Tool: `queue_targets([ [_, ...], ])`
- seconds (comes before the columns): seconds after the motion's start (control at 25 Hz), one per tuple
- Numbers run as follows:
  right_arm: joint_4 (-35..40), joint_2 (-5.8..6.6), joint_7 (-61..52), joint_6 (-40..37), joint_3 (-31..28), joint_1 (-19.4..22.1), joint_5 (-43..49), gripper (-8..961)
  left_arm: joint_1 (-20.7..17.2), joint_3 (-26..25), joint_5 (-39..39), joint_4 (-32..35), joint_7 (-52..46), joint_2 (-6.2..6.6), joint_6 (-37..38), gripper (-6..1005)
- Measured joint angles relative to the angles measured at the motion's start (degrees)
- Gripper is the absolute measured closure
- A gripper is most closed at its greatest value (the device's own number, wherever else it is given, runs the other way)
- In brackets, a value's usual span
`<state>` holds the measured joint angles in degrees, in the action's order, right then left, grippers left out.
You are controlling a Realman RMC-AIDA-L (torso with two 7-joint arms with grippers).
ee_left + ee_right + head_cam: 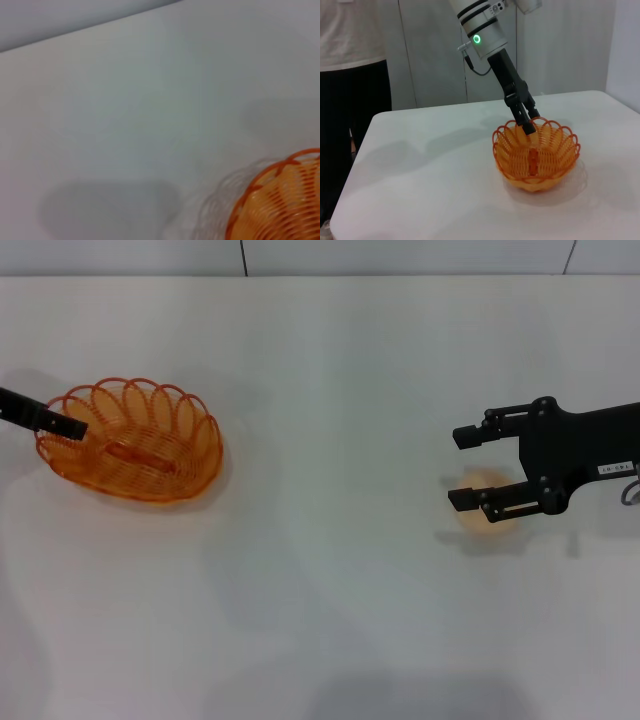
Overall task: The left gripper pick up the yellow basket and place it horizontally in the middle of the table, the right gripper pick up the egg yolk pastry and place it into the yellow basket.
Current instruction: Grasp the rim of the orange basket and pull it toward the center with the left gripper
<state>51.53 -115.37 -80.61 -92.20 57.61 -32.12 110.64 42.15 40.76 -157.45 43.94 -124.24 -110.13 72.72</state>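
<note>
The yellow basket [130, 440] stands on the white table [320, 620] at the left; it also shows in the left wrist view [280, 200] and the right wrist view [536, 155]. My left gripper [66, 426] comes in from the left edge. In the right wrist view its fingers [527, 120] are open over the basket's rim. My right gripper [463, 468] is open at the right, hovering over the egg yolk pastry [482, 485]. The pastry lies on the table and is partly hidden under the lower finger.
The table's far edge [320, 277] meets a panelled wall. In the right wrist view a person [350, 75] stands beside the table's left edge. Bare white tabletop lies between the basket and the pastry.
</note>
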Motion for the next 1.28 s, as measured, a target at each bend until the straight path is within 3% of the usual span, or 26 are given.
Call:
queue_targets([
  [0.68, -0.6, 0.20, 0.0, 0.7, -0.3, 0.8, -0.4, 236, -0.9, 0.0, 1.5, -1.4, 0.4, -0.49, -1.6, 125],
  [0.92, -0.5, 0.32, 0.0, 0.9, -0.4, 0.9, -0.5, 236, -0.8, -0.1, 2.2, -1.9, 0.3, -0.42, -1.8, 240],
  [1.28, -0.4, 0.39, 0.0, 0.9, -0.4, 0.9, -0.5, 236, -1.4, -0.2, 2.3, -1.9, 0.2, -0.57, -2.5, 512],
])
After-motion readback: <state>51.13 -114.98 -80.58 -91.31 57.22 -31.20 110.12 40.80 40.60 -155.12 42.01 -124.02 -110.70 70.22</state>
